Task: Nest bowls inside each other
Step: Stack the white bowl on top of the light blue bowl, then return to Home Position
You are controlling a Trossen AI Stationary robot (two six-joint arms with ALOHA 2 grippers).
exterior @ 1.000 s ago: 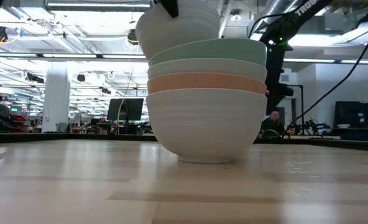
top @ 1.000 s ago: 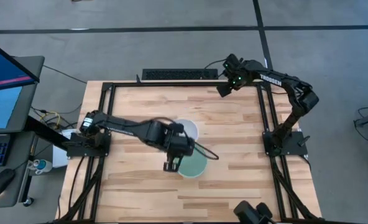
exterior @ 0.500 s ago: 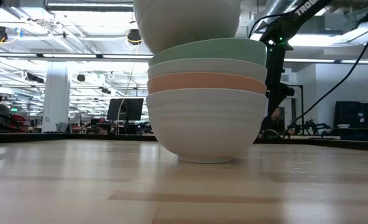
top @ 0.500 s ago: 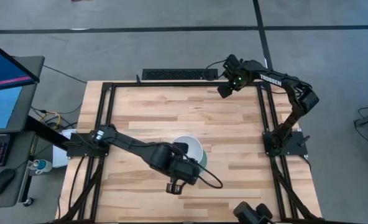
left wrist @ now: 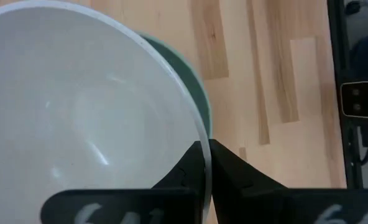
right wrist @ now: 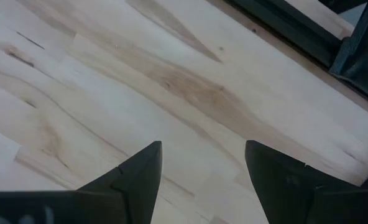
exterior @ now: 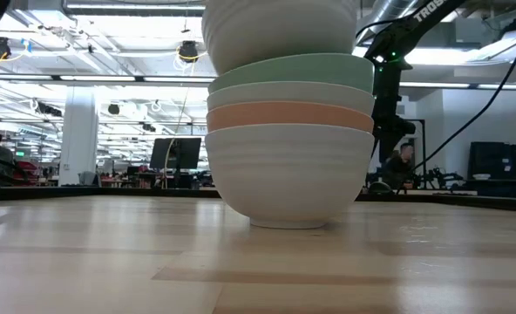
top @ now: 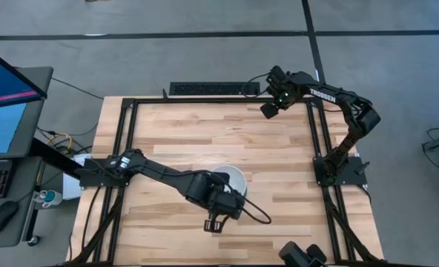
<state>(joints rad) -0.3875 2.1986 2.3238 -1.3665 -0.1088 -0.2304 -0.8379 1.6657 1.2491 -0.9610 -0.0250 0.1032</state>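
A stack of nested bowls stands mid-table: a white bowl (exterior: 284, 174) at the bottom, then an orange bowl (exterior: 284, 115), a white bowl (exterior: 284, 92) and a mint green bowl (exterior: 291, 70). My left gripper (top: 230, 197) is shut on a fifth white bowl (exterior: 280, 30) right over the stack. This bowl covers the stack in the high view (top: 230, 180). Its bottom is at the mint bowl's mouth; I cannot tell whether they touch. My right gripper (top: 267, 108) waits open and empty at the table's far right. My left gripper pinches the white bowl's rim (left wrist: 202, 138) on the bowl's near side, one finger inside the bowl and one outside. The fingers come from the table's near side, slanting down. The bowl is upright and about level over the mint green bowl (left wrist: 193, 87).
A black frame (top: 130, 111) runs round the wooden table. Bare wood (right wrist: 140, 81) lies under the right gripper. A monitor (top: 4, 96) and keyboard stand off the table's left; a dark bar (top: 213, 88) lies behind the far edge. People show in the room behind (exterior: 403, 161).
My left gripper has carried the white bowl toward the table's near edge, from beside the stack to right over it. The bowl has stayed upright and now covers the mint green bowl in the high view. The stack has not moved.
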